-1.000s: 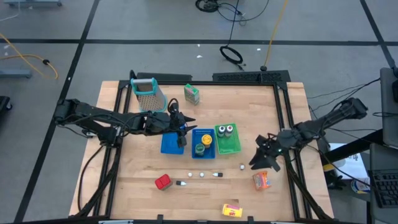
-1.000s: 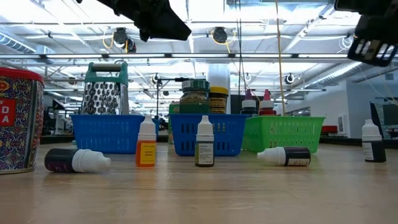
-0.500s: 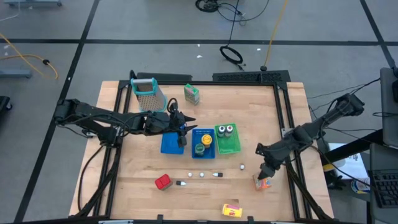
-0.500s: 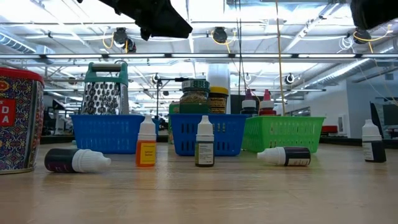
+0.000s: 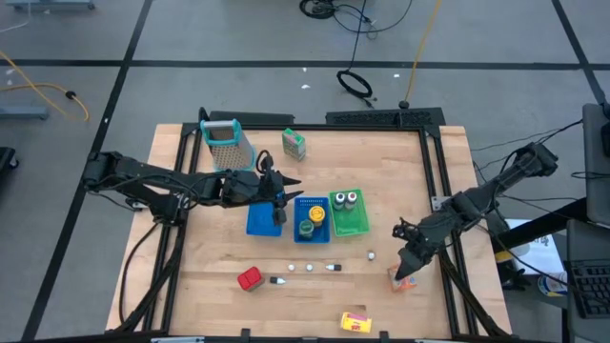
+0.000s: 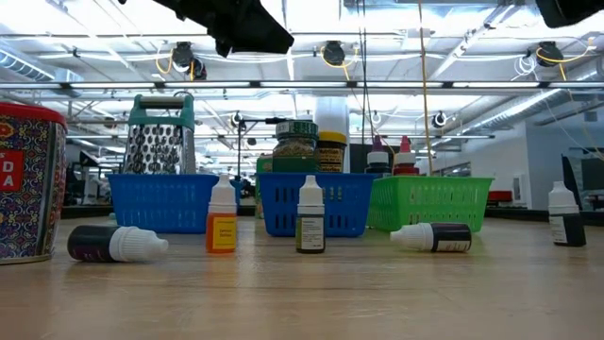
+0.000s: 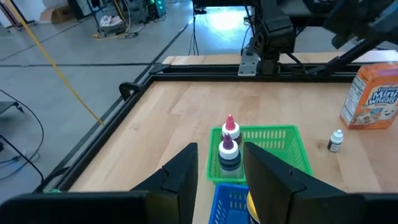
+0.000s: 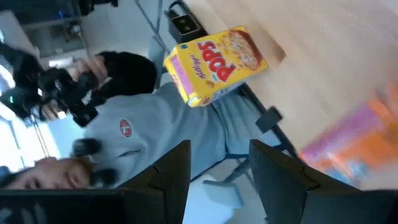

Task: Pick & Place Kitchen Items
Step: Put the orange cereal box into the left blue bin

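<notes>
While right end effector (image 5: 407, 270) hovers apart, orange packet (image 5: 400, 278) (blurred) seemingly upright.

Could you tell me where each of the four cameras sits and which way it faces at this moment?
High view: above the table, looking straight down; both arms show, left gripper by the blue baskets, right gripper over the orange box.
Low view: at table-top height, looking level past dropper bottles; dark arm parts at the top edge.
Left wrist view: on the left arm, facing the green basket; own fingers below.
Right wrist view: on the right arm, facing the yellow box and a person; own fingers.
Shared: high and left wrist views both show the green basket.
</notes>
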